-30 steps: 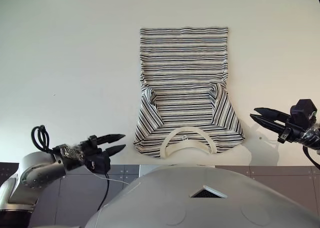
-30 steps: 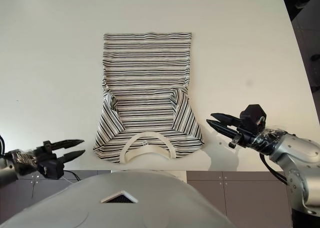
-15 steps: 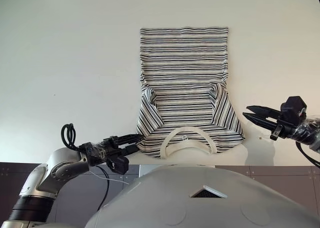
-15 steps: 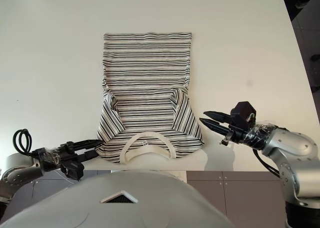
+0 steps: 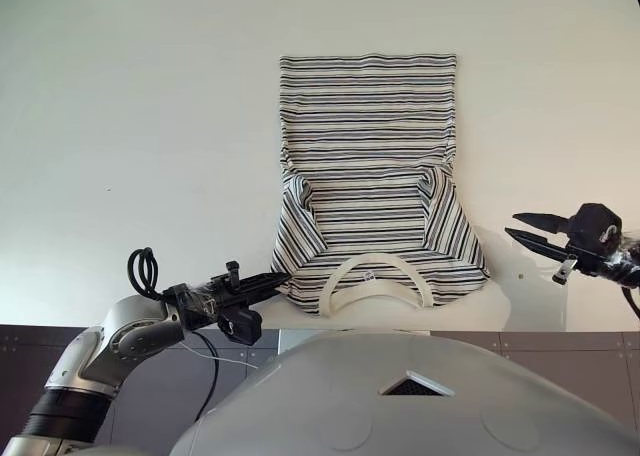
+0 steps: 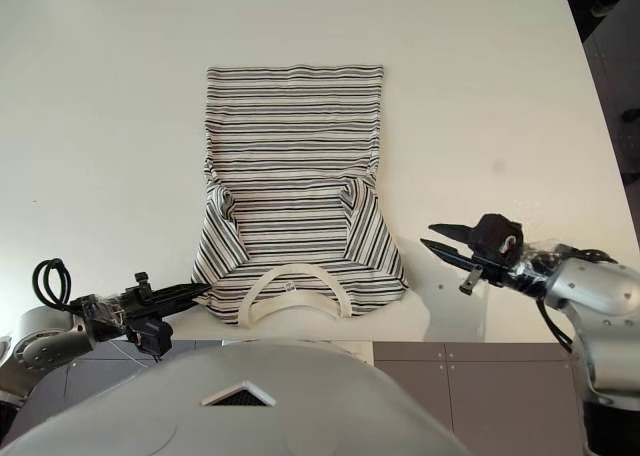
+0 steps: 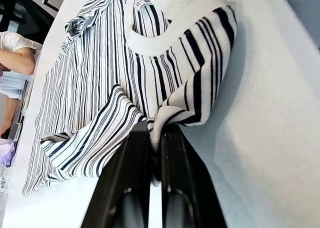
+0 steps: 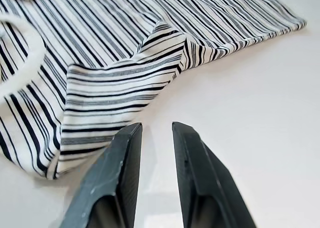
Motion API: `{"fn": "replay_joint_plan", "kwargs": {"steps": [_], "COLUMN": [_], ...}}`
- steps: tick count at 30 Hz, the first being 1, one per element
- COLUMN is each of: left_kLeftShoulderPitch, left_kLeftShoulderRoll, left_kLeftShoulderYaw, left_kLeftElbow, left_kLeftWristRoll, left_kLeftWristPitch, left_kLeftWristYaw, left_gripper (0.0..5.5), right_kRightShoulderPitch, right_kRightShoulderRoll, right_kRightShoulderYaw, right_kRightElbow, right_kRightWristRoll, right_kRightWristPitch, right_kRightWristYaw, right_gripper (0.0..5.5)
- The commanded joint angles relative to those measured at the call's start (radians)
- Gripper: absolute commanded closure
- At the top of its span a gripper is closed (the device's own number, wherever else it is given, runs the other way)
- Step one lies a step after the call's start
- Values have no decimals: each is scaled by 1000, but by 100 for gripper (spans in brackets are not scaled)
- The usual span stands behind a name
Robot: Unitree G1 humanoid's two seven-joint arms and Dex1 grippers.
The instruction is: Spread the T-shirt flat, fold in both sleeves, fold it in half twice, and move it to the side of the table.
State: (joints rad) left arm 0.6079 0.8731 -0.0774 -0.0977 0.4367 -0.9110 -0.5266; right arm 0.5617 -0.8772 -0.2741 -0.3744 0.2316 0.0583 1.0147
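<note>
T-shirt point(image 5: 368, 176): left gripper point(image 5: 272, 279) pinches its collar-end left corner; right gripper point(image 5: 512, 224) spread, just beside the right one.

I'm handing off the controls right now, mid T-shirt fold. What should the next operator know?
Left gripper: shut on the T-shirt at its near left corner, beside the collar.
Right gripper: open, over the table just off the near right corner, not touching cloth.
T-shirt: flat mid-table, collar toward the robot.
Done: spread out, both sleeves folded in.
Left: right gripper takes its corner, fold in half twice, move to the table's side.
</note>
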Motion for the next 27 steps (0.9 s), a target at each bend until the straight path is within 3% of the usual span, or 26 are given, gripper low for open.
{"fn": "replay_joint_plan", "kwargs": {"steps": [1,4,9,17,27], "left_kLeftShoulderPitch": [60,55,48,36,21], "left_kLeftShoulderRoll": [6,7,22,42,57], "left_kLeftShoulderYaw": [-25,-29,-37,-66,-81], "left_kLeftElbow": [34,27,31,10,-33], "left_kLeftWristRoll": [66,62,57,35,10], "left_kLeftWristPitch": [68,75,79,119,168], "left_kLeftWristYaw": [-7,-7,-7,-38,-56], "left_gripper": [540,540,540,540,540], "right_kRightShoulderPitch": [28,9,49,26,-8], "right_kRightShoulderRoll": [-107,-124,-100,13,-15], "right_kRightShoulderYaw": [17,39,101,193,253], "right_kRightElbow": [211,300,330,287,302], "right_kRightWristRoll": [-205,-268,-367,-504,-569], "right_kRightWristPitch": [-565,-747,-901,-867,-847], "right_kRightWristYaw": [87,69,1,-189,-277], "right_gripper": [396,346,340,340,340]}}
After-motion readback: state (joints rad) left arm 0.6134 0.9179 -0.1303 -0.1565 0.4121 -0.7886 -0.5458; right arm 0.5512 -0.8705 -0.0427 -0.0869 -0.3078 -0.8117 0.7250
